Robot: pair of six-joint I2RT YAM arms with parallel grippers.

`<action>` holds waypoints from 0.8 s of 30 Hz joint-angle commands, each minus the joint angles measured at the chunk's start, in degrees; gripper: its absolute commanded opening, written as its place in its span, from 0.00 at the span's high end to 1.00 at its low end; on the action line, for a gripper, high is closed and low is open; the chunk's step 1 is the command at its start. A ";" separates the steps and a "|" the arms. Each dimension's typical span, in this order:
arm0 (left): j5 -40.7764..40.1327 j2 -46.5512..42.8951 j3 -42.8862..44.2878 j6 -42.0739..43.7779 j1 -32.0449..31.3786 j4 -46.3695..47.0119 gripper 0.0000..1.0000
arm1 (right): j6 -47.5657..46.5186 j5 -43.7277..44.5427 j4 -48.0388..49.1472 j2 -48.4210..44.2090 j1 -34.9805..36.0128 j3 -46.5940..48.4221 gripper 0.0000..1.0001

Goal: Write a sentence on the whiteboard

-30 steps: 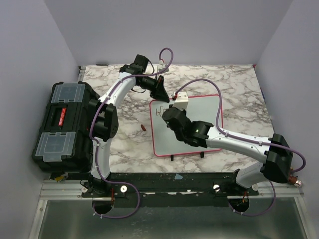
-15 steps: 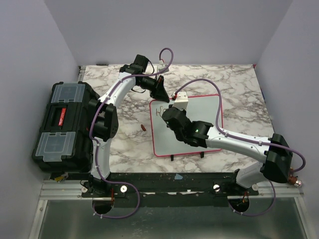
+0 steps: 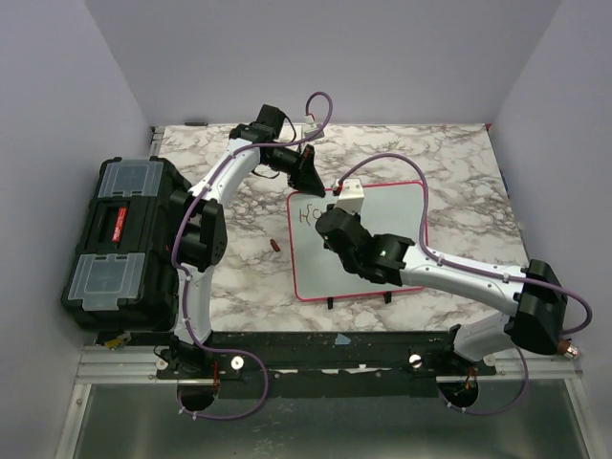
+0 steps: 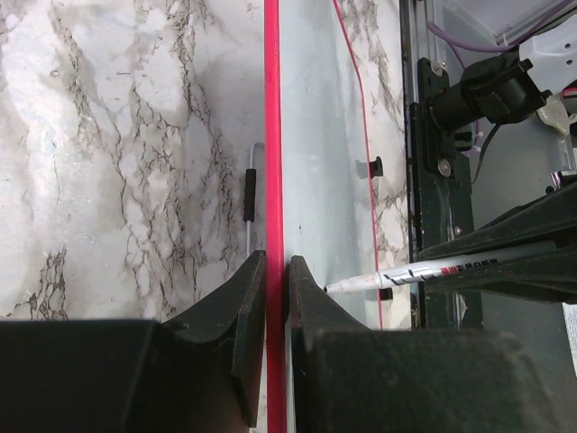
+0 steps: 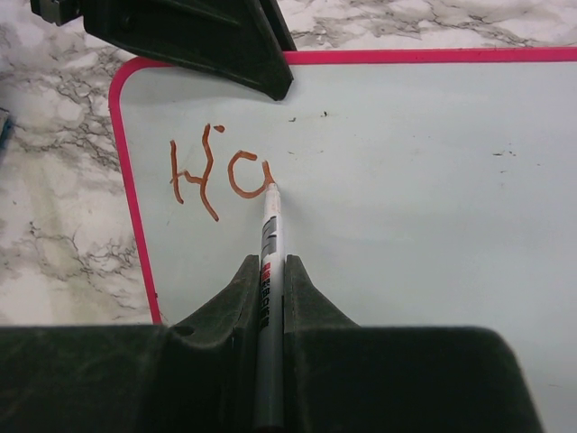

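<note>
On glossy whiteboard (image 5: pixel 406 225) (pink-rimmed), rust lettering (image 5: pixel 215 176)

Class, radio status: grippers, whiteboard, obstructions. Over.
Left gripper shut on whiteboard frame. Right gripper shut on marker, tip on board. Sentence: two letters written. Writing path unobstructed.

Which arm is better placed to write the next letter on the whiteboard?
Right. The right tool is shut on the marker, whose tip touches the whiteboard just after the first letters. The left tool is clamped on the board's pink frame, holding it.
</note>
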 commanded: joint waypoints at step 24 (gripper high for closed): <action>2.79 -3.36 -0.35 1.81 0.08 0.49 1.00 | -1.06 3.67 -0.75 -2.52 -0.85 2.31 0.99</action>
